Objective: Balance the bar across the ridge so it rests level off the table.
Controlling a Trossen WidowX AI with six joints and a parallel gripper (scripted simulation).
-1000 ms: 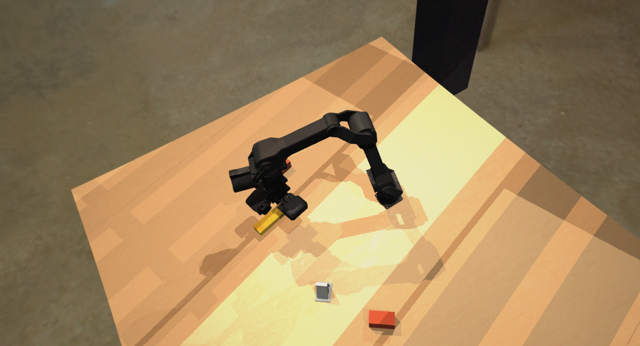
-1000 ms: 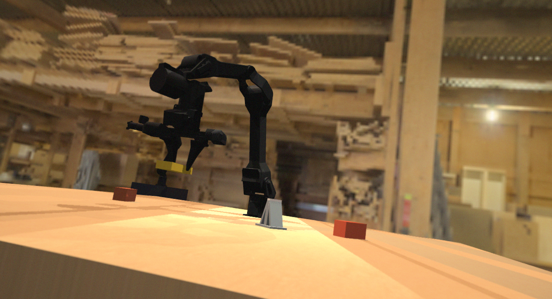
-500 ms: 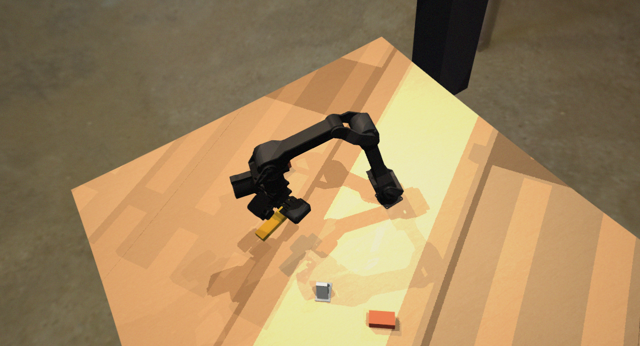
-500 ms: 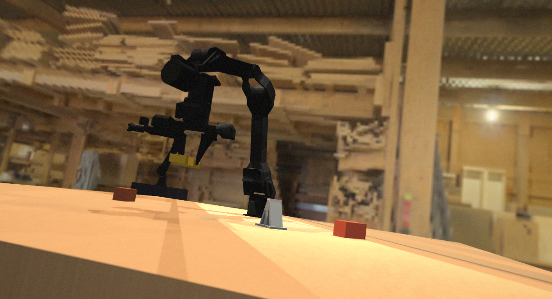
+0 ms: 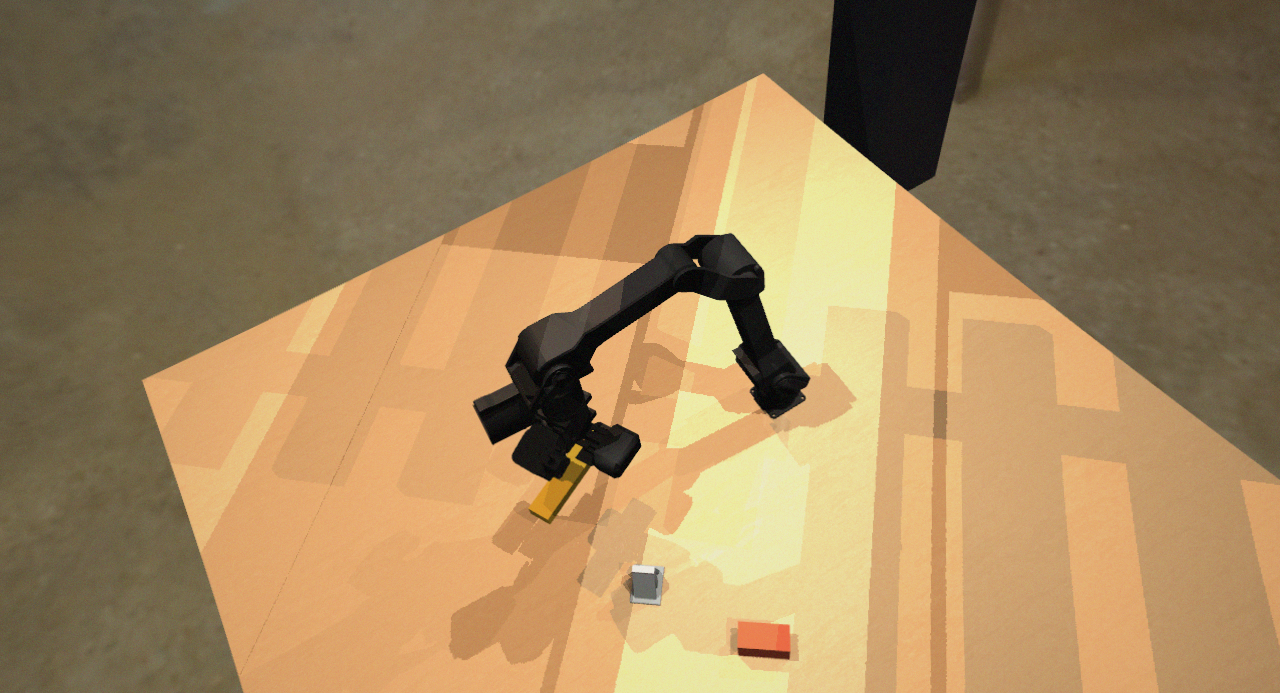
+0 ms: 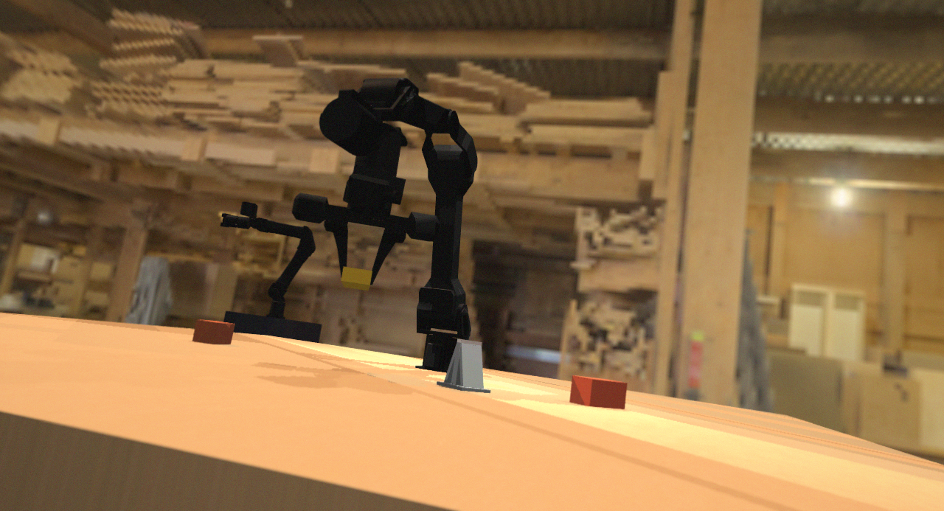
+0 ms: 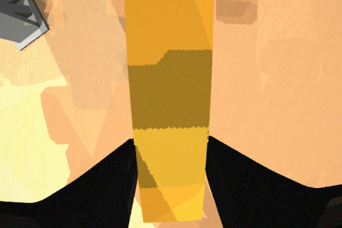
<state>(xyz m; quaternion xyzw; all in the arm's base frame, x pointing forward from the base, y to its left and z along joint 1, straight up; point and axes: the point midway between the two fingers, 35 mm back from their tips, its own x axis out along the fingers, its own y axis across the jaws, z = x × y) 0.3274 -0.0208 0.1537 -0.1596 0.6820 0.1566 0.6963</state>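
A yellow bar [image 5: 554,494] [image 6: 356,277] [image 7: 170,92] is held in the air, well above the table. My gripper [image 6: 357,276] [image 7: 170,145] is shut on it, one black finger on each long side. In the wrist view the bar runs from between the fingertips up past the top edge. The grey ridge [image 5: 644,583] [image 6: 467,365] [image 7: 18,21] stands upright on the table with nothing on top. It is to the lower right of the bar in the top view and at the upper left edge of the wrist view, partly cut off.
A red block [image 5: 763,639] [image 6: 597,392] lies on the table beyond the ridge. Another red block [image 6: 213,331] shows at the left in the exterior view; the arm hides it in the top view. A second dark arm [image 6: 293,264] stands in the background of the exterior view.
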